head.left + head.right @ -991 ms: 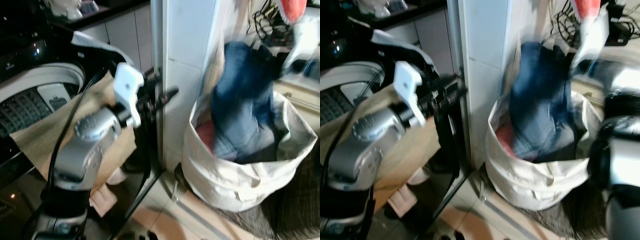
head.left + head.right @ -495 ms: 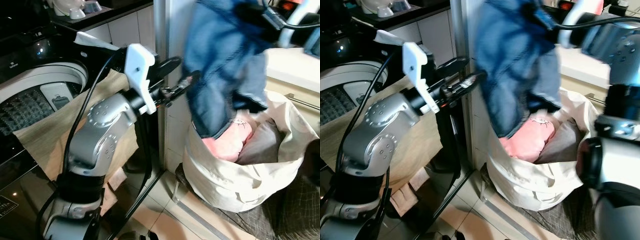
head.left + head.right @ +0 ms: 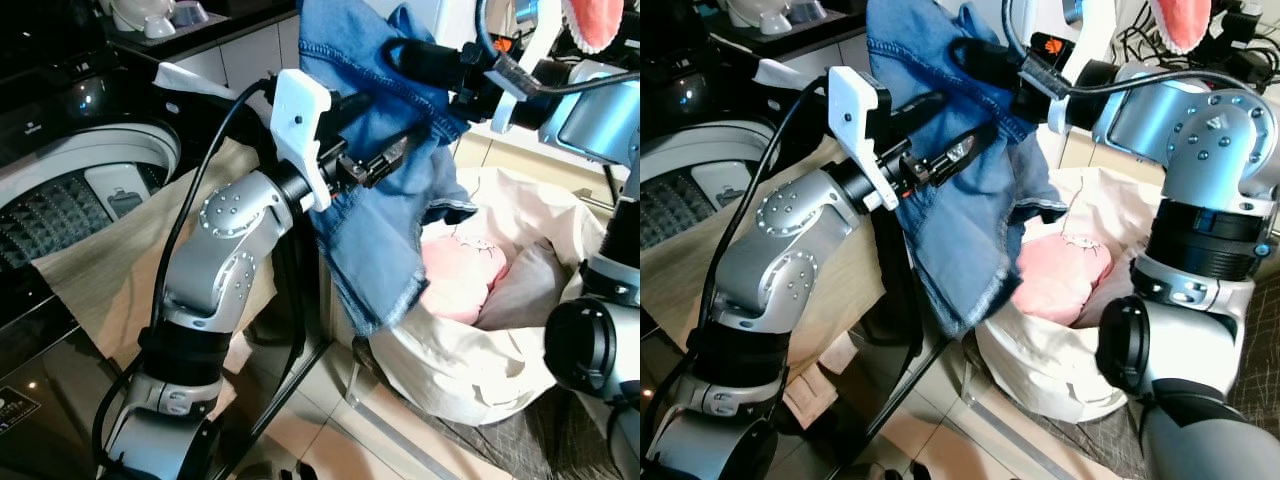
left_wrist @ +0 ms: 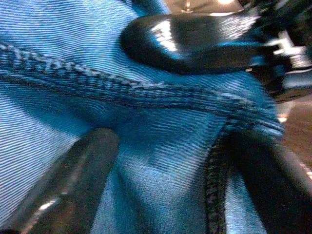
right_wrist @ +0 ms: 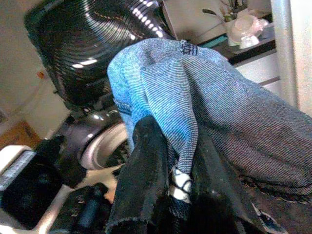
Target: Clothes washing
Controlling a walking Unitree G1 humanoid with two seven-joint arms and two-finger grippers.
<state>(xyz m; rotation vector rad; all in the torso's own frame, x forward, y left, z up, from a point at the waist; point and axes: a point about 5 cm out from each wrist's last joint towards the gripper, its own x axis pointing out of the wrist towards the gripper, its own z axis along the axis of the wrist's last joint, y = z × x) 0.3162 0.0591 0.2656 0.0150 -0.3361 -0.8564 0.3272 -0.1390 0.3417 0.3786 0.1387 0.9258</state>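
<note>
While the denim garment (image 3: 385, 190) hangs in the air between the laundry bag (image 3: 480, 370) and the washing machine (image 3: 70, 190), the step in hand reads as the transfer of a piece of clothing from bag to drum.

Right gripper (image 3: 425, 60): clenched on a bunched fold of the denim near its top edge; the right wrist view shows blue cloth pinched between the two black fingers (image 5: 146, 161). It carries the weight, and the cloth drapes down from it over the rim of the bag.

Left gripper (image 3: 375, 160): reaches in from the machine side, its fingers against the denim. In the left wrist view a seam runs between the two fingers (image 4: 73, 175), which stand apart with cloth in the gap. Judged as spread around the fabric, not yet closed on it.

The pink garment (image 3: 455, 280) and a grey piece lie in the bag, below the frayed hem. A beige cloth (image 3: 110, 270) is draped over the front edge of the machine, whose drum stands open at the robot's left.

Next move, as a judgement: either the left gripper closes on the seam for a two-handed carry, or the right arm alone swings the denim leftward. The hem must clear the bag's rim and the left arm, then go over the open drum before release. Risk: the long hanging cloth snags on the left wrist mount.
</note>
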